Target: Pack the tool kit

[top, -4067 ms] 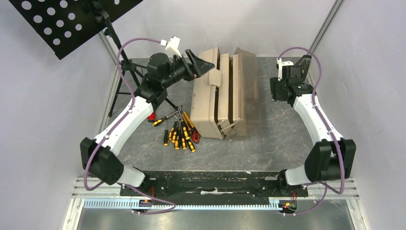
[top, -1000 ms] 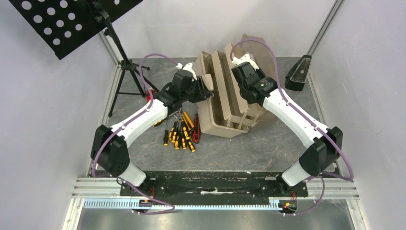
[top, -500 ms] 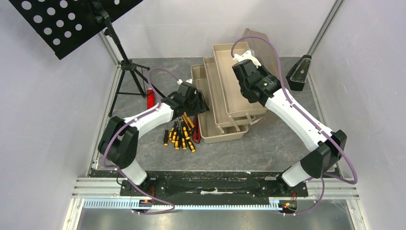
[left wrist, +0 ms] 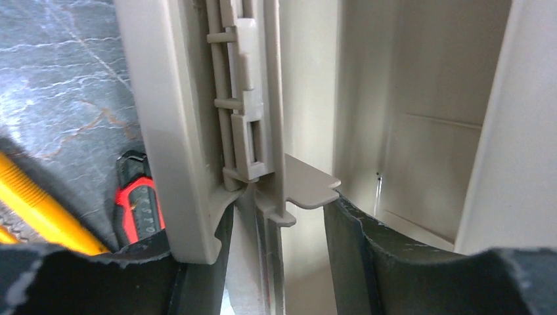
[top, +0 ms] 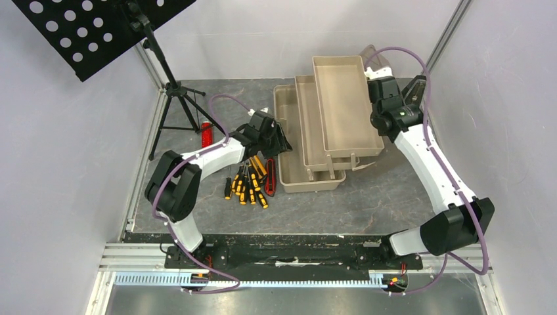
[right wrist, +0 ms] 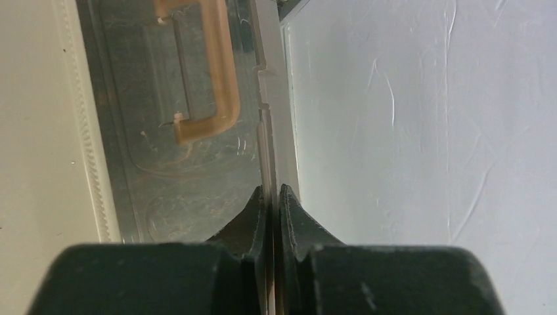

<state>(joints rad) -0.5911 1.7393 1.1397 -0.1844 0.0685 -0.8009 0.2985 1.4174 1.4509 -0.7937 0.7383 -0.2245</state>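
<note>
Your right gripper [right wrist: 274, 191] pinches the lid [right wrist: 144, 170] back, while your half-open left gripper [left wrist: 276, 216] loosely straddles the toolbox [left wrist: 164, 131] wall, probably steadying it.

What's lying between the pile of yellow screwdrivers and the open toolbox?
A red-and-black utility knife, lying right beside the toolbox wall. The top view shows it, and the left wrist view shows it close up.

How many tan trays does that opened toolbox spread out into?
3. The bottom tray lies beside the screwdrivers; the middle tray overlaps its right side; the top tray sits farthest right. Another could hide beneath them.
</note>
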